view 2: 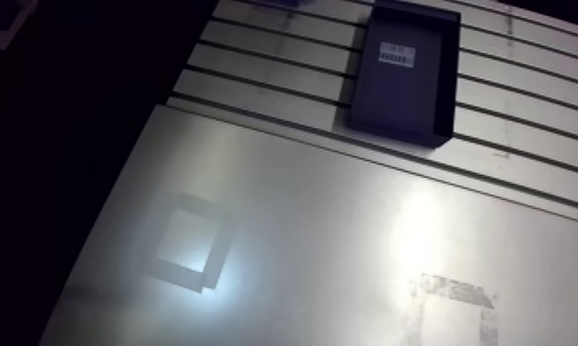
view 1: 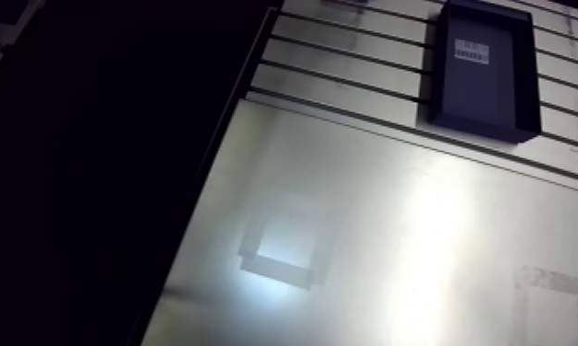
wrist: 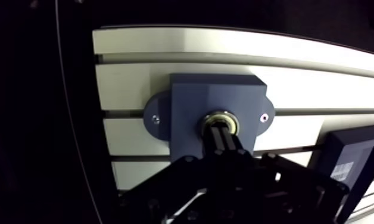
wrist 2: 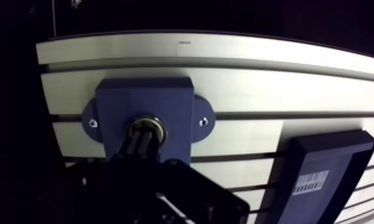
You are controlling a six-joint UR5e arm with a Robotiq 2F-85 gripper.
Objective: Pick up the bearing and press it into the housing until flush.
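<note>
Blue housing [wrist: 216, 98] sits on the slotted desk [wrist: 165, 47] with the bearing [wrist: 220, 114] in its bore. The end effector [wrist: 221, 134], fingers narrowed together, touches the bearing.

- The dark two-finger gripper [wrist: 220, 137] reaches forward from the wrist in the wrist view.
- Its fingers are closed together, the tips forming one narrow column.

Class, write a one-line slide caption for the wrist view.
Gripper at the bearing in the blue housing on the slotted table, a labelled dark tray beside it.
</note>
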